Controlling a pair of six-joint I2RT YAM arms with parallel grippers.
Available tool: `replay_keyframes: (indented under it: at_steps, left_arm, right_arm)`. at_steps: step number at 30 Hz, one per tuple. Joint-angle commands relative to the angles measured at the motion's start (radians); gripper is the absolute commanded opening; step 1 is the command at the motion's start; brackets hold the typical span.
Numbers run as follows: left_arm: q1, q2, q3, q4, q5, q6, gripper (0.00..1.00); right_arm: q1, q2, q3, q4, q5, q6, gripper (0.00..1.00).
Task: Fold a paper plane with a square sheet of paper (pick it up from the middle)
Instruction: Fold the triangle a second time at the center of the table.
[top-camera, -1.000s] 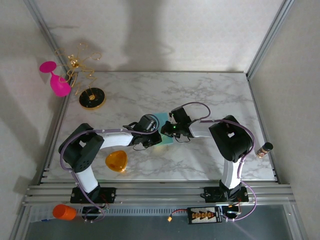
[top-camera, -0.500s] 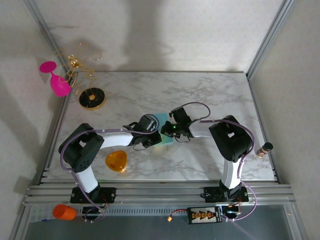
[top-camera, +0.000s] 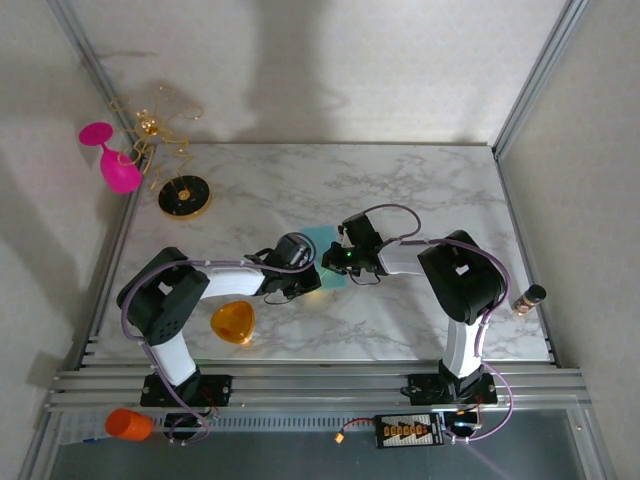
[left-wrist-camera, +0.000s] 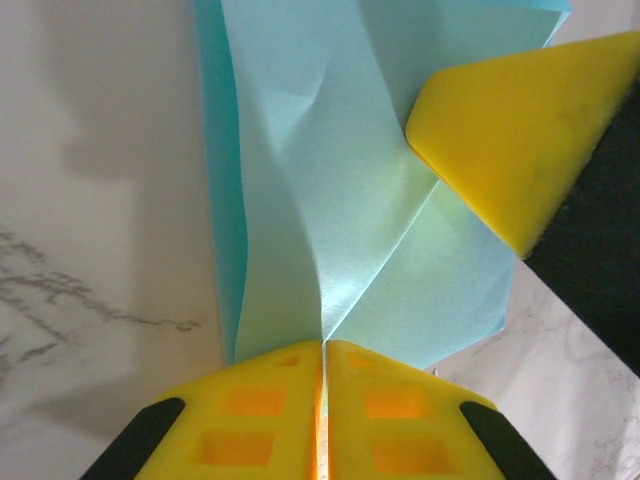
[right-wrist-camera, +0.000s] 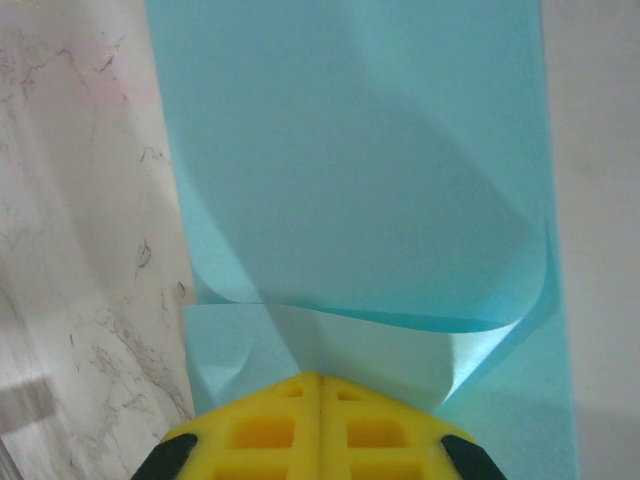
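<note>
Item one, the square sheet of paper (top-camera: 323, 238): teal-cyan, partly folded, lying on the marble surface (top-camera: 420, 190) near its middle, between your two arms. In the left wrist view the sheet (left-wrist-camera: 330, 200) shows a raised crease running down its centre and a folded strip along its left side. In the right wrist view the sheet (right-wrist-camera: 340, 170) has one flap curled over, its edge lifted just ahead of the fingertips. Item two, the left gripper (left-wrist-camera: 323, 345): fingers slightly open, at the sheet's near edge where the crease runs into their gap. Seen from above, it (top-camera: 310, 274) sits at the sheet's left side. Item three, the right gripper (right-wrist-camera: 320, 385): fingers pressed together, tips on the sheet. You cannot tell whether paper is caught between them. From above it (top-camera: 331, 263) meets the left one tip to tip over the paper. Item four, off to the sides: an orange rounded-triangle piece (top-camera: 233, 321) at the near left, and a pink glass (top-camera: 115, 160) beside a gold wire stand (top-camera: 184, 195) at the far left corner.
</note>
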Motion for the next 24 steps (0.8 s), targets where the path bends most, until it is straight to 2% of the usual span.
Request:
replay_keyframes:
  at_steps: [1,7,19,24]
  left_arm:
    - [-0.003,-0.008,-0.002,-0.033,0.003,-0.006,0.11]
    - [0.002,-0.066,0.072,-0.071,-0.025,0.029,0.12]
    - [0.026,0.028,0.071,-0.056,-0.018,0.028,0.10]
    - [0.026,0.033,0.042,-0.090,-0.052,0.039,0.09]
  right_arm:
    - [-0.007,0.090,-0.044,-0.192,0.118,-0.013,0.00]
    - [-0.007,0.087,-0.044,-0.192,0.118,-0.014,0.00]
    - [-0.006,0.084,-0.044,-0.189,0.114,-0.011,0.00]
    - [-0.006,0.076,-0.045,-0.190,0.113,-0.011,0.00]
